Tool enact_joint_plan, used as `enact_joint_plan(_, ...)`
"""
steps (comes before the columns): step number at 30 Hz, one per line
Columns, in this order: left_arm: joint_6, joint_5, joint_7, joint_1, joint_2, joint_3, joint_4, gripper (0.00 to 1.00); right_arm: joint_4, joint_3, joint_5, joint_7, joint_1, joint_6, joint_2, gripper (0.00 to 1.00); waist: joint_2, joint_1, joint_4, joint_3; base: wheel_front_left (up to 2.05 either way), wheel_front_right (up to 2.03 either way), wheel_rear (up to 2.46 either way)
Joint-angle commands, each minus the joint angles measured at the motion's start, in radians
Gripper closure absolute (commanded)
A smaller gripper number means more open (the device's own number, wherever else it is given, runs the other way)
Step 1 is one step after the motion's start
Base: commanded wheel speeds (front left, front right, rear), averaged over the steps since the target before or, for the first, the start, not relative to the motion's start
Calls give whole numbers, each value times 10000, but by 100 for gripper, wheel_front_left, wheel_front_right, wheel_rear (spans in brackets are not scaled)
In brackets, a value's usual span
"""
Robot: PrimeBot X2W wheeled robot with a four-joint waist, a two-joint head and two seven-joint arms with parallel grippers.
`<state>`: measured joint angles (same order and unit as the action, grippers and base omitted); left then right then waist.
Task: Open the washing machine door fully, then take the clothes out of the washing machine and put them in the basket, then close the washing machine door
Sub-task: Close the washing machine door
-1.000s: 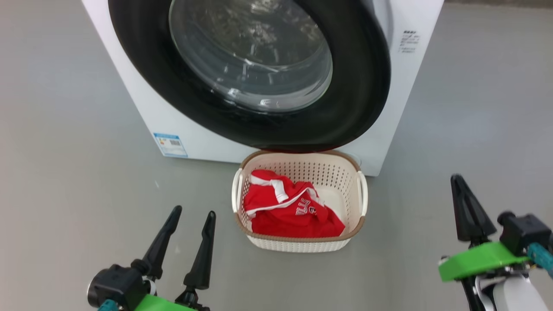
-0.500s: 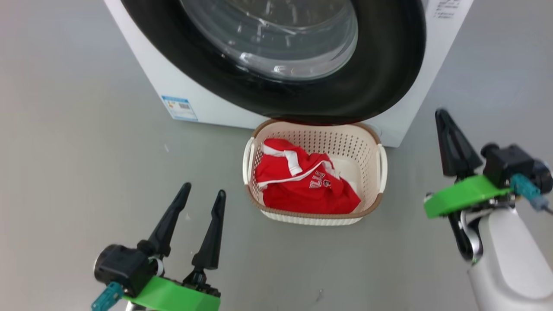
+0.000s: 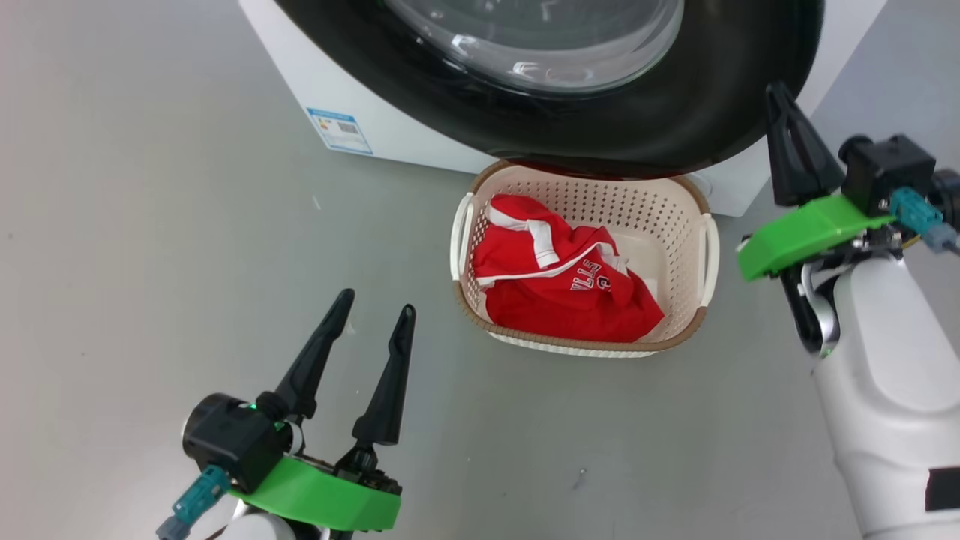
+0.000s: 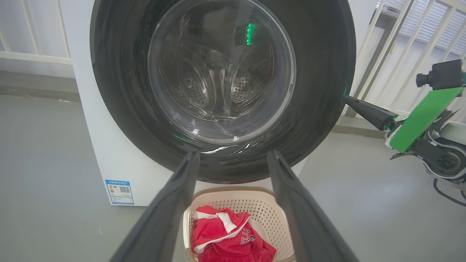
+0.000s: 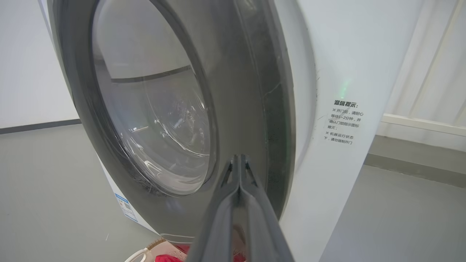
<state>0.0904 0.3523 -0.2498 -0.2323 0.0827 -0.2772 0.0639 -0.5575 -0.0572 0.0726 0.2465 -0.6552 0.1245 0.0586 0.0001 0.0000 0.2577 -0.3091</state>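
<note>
Two long dark fingers of the left gripper (image 3: 377,300) are standing wide apart with nothing between them, hovering over the grey floor (image 3: 150,225) at the lower left of the head view, well apart from the basket. Beyond them, the big white front-loading washing machine (image 3: 319,75) is showing a small blue label (image 3: 339,129) low on its front. Its large round glossy black door (image 3: 720,112), with a clear glass bowl window, is on the machine's front; whether it is latched or standing partly open cannot be told. Just below the door, the small cream perforated plastic basket (image 3: 637,217) with a brown woven-look rim is standing on the floor near the machine's base. Bright red soft garments (image 3: 555,300) with white trim and lettering are lying crumpled inside it. At the right, the right gripper (image 3: 778,91) is pressing its two fingers together on nothing, its tip pointing just beside the door's right edge; contact cannot be told.
</note>
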Motion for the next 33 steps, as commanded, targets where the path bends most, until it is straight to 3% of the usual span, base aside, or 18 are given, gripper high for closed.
enact_joint_plan(1, 108, -44, -120, -255, 108, 286, -210, 0, 72, 122, -181, 43, -404, 62, -84, 100, -1, 0, 131, -146, 0, 0, 0)
enact_joint_plan(22, 186, -28, -69, -596, 263, 215, -378, 0, -1740, -659, -1314, 148, -3360, 62, -84, 100, -1, 0, 81, -1151, 0, 0, 0)
enact_joint_plan(33, 172, -80, 11, -775, 357, 46, -379, 0, -2148, -1056, -1895, 151, -4110, 62, -72, 100, -1, 0, 2, -1180, 0, 0, 0)
